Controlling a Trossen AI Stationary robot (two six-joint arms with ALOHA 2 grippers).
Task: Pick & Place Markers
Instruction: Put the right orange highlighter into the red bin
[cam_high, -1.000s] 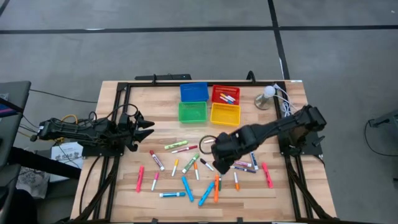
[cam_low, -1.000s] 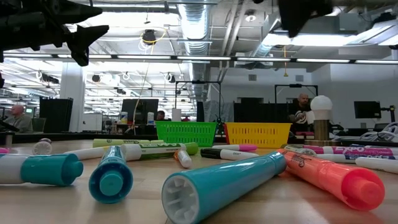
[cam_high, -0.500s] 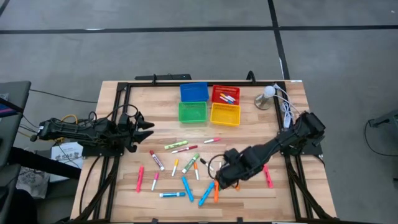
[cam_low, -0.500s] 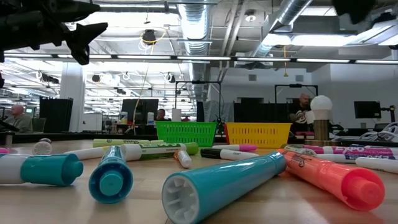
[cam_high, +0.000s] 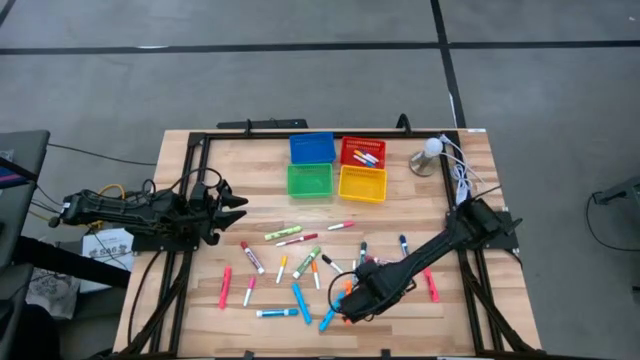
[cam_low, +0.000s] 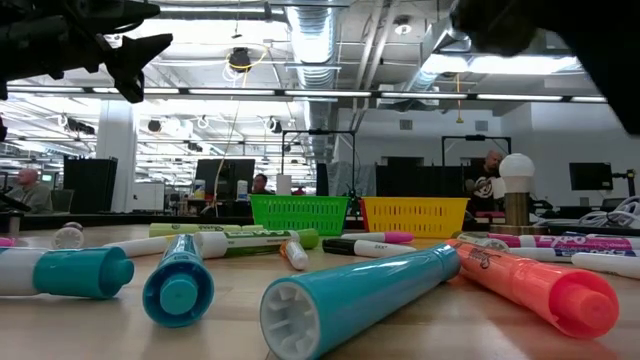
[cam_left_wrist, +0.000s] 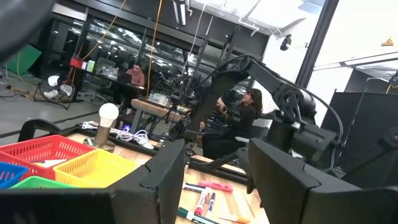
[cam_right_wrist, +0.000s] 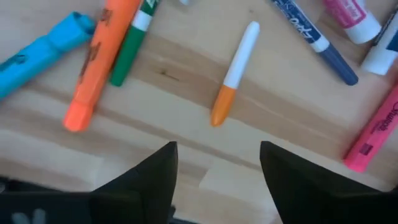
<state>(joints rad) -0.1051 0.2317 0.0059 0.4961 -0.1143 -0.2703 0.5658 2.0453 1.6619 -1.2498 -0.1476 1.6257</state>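
Many markers (cam_high: 300, 262) lie flat and scattered on the near half of the wooden table; a few more lie in the red bin (cam_high: 363, 152). My right gripper (cam_high: 350, 302) hovers open and low over the near-middle markers. In the right wrist view, beyond its gripper (cam_right_wrist: 217, 177), lie a white marker with an orange cap (cam_right_wrist: 235, 74), a fat orange one (cam_right_wrist: 102, 56), a green one (cam_right_wrist: 132, 43) and a blue one (cam_right_wrist: 40, 51); nothing is between the fingers. My left gripper (cam_high: 236, 205) waits open at the table's left, above the surface.
Blue (cam_high: 312, 148), green (cam_high: 309, 180) and yellow (cam_high: 362, 184) bins stand with the red one at the far middle. A small lamp (cam_high: 430, 152) with a white cable stands at the far right. Black frame rails (cam_high: 190, 230) run along the table's sides.
My right gripper has swung from the table's middle toward the near edge and come down low over the near-middle markers, the arm stretching out flatter. The markers lie where they were.
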